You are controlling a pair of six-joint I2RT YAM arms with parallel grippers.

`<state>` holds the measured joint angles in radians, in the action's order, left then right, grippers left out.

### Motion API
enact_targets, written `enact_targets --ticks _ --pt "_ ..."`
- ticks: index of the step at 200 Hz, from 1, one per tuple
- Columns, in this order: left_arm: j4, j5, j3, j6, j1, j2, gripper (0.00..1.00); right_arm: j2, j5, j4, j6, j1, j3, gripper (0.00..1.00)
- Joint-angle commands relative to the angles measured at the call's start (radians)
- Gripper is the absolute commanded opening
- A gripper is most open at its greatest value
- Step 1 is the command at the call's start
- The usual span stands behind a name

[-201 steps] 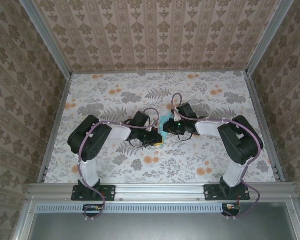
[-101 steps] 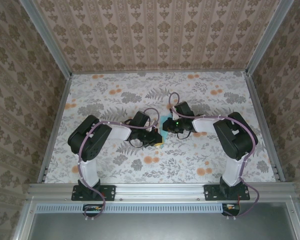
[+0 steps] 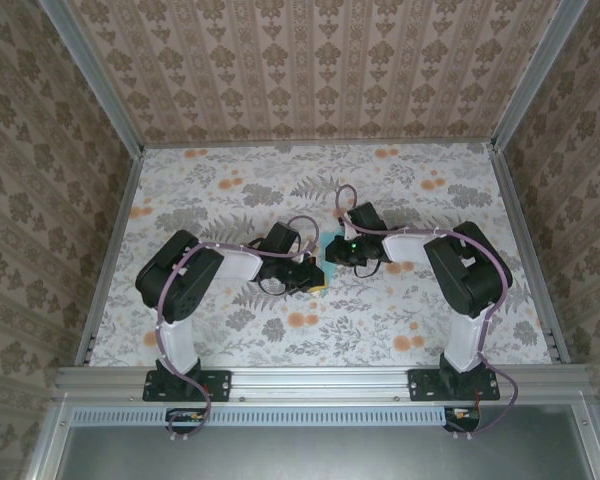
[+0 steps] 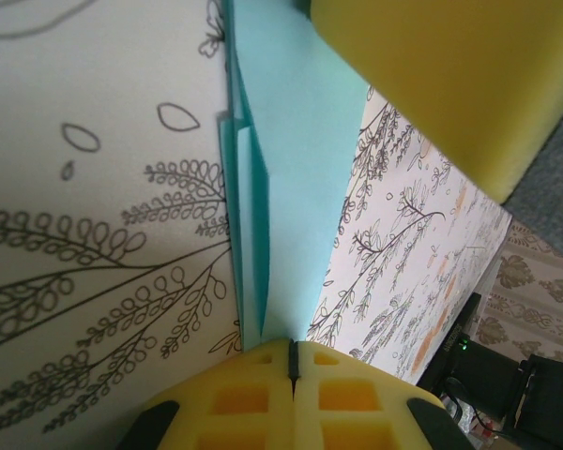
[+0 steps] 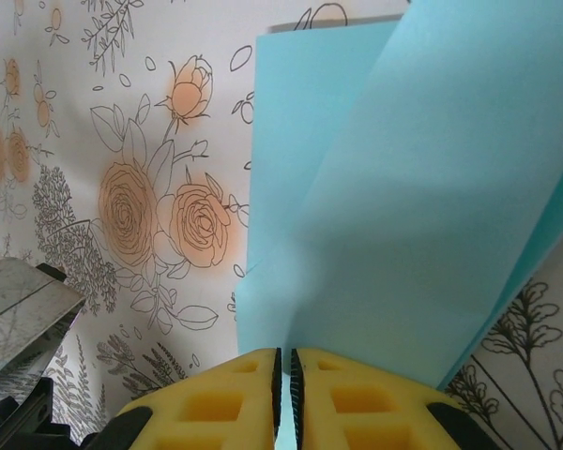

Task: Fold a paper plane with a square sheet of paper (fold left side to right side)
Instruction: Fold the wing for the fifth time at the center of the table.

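Cyan sheet [image 5: 385,187], L claw [image 4: 292,361] pinching it, R claw [image 5: 283,370] slightly open over it

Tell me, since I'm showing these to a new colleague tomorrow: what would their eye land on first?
First, the light-blue sheet of paper, bright against the floral tabletop and partly folded at the table's middle. Next, the two arms meeting over it: the left gripper has yellow pads shut on an edge of the sheet, and the right gripper has yellow pads slightly apart over it.
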<state>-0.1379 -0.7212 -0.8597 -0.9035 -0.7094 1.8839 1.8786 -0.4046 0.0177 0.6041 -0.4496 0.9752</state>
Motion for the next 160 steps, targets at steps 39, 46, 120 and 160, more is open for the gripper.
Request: enact_targets --ticks 39,46,120,160 --pt "0.176 0.065 0.036 0.019 -0.009 0.063 0.00 0.039 0.050 -0.041 -0.035 0.053 0.055 0.16" --pt "0.177 0.065 0.036 0.018 -0.010 0.064 0.00 0.039 0.052 -0.043 -0.036 0.057 0.058 0.16" --pt "0.178 0.065 0.037 0.019 -0.010 0.064 0.00 0.080 0.060 -0.087 -0.070 0.104 0.124 0.16" --pt "0.178 0.063 0.037 0.018 -0.010 0.066 0.00 0.104 0.049 -0.096 -0.073 0.126 0.156 0.16"
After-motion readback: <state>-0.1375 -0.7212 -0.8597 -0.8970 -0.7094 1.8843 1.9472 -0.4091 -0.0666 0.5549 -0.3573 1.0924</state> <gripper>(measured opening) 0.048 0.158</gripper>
